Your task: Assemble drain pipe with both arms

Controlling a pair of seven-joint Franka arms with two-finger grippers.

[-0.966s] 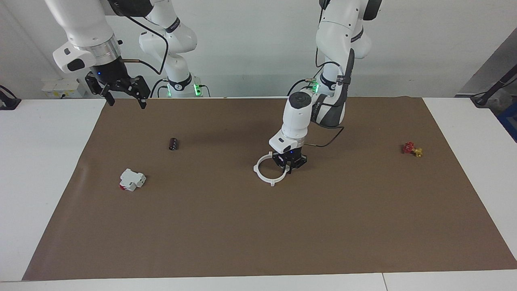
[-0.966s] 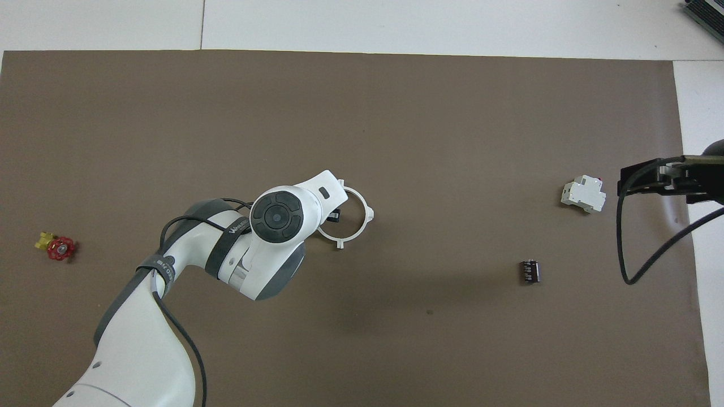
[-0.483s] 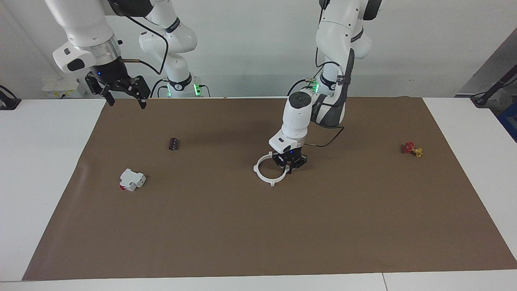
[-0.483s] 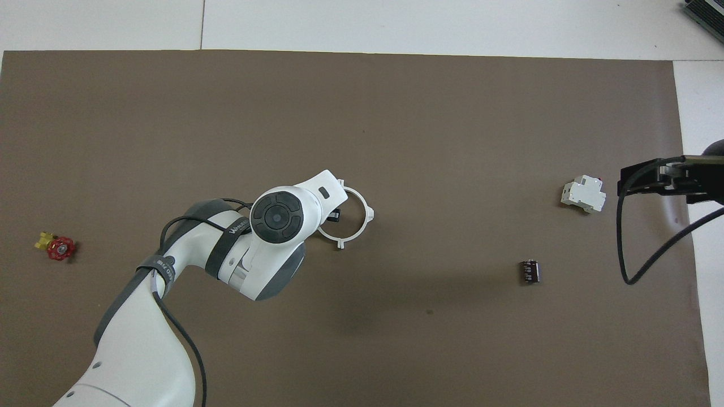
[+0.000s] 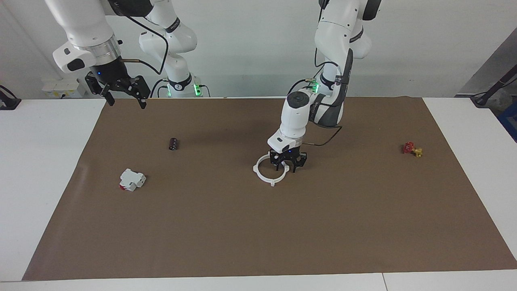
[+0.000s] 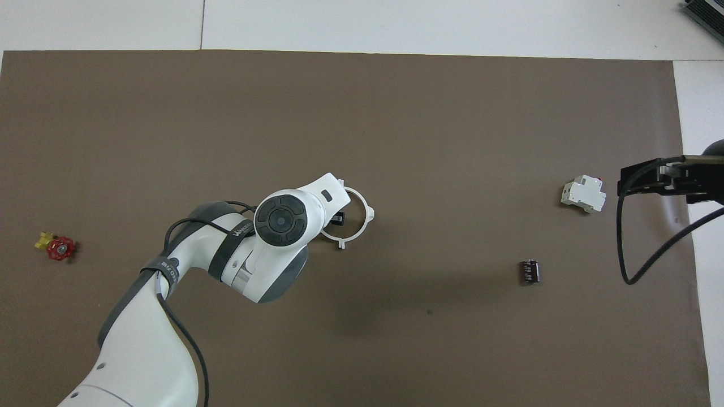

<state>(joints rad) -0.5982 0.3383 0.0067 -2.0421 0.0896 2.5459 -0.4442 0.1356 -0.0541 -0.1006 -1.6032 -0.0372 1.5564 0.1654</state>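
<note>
My left gripper stands with fingers spread over the white ring, my right gripper waits open, so I should lift away.

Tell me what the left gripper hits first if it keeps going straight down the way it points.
Probably the white ring: the left gripper points down with open fingers astride the ring's rim. A slight miss would meet the brown mat.

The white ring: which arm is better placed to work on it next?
Probably the left. The left gripper is down at the white ring, jaws open astride its rim. The right gripper hangs high over the mat's corner, waiting.
</note>
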